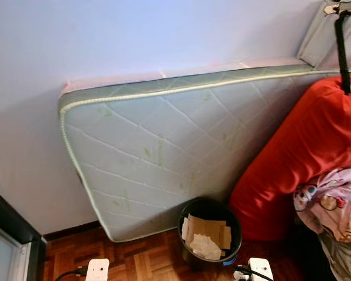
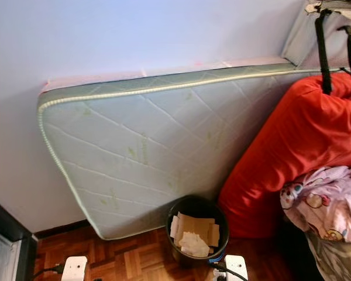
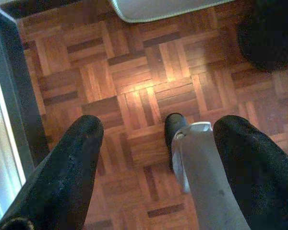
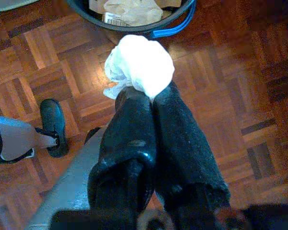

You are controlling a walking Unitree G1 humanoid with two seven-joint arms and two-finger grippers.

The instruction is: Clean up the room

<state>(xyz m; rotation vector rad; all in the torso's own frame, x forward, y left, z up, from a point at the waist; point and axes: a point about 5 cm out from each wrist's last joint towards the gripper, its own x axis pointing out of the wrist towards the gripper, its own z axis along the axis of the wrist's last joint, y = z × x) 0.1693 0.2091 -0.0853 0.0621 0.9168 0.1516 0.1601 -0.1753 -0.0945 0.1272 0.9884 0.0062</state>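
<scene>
The left end effector (image 3: 156,143) hangs over the wood floor (image 3: 139,91), fingers spread wide, away from the black bin (image 1: 210,233). The right end effector (image 4: 144,96) pinches a white paper wad (image 4: 139,64) just beside the bin's rim, pointing down.

The bin (image 1: 210,233) hid the lower edge of the mattress (image 1: 158,158), and its own base was just above the picture's bottom edge. The red cushion (image 1: 304,158) covered the mattress's right end. The papers (image 1: 206,237) in the bin were too small to read. In the right wrist view, the right end effector (image 4: 143,98) hid part of the white wad (image 4: 140,66), and the bin's far side ran off the edge.
</scene>
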